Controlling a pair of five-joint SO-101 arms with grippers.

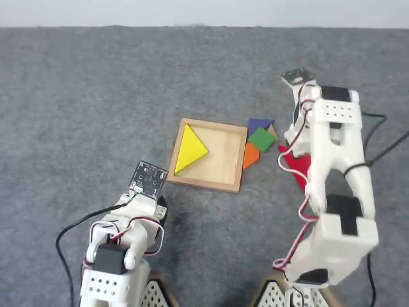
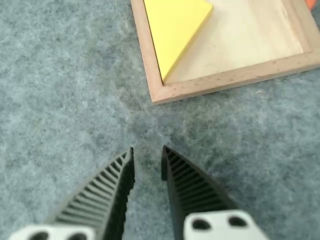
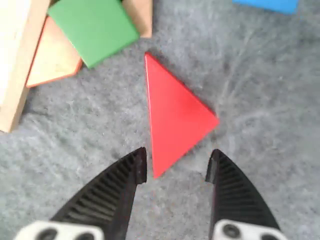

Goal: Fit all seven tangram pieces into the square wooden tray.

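Right wrist view, fingers [image 3: 120, 192] flanking red triangle [image 3: 175, 117]

Pale bare-wood tray [image 1: 206, 181], matt yellow triangle [image 1: 189, 151], fuzzy grey carpet [image 1: 89, 96], ribbed black plastic fingers [image 2: 114, 185]

The left arm [image 1: 118, 256] and right arm [image 1: 335, 160] are white plastic shells with black motor blocks and looping red, white and black cables [image 1: 293, 153]. The left gripper [image 2: 147, 150] and right gripper [image 3: 176, 159] have black, ribbed, tapering fingers [image 3: 120, 185] on white bases with dark screw holes.
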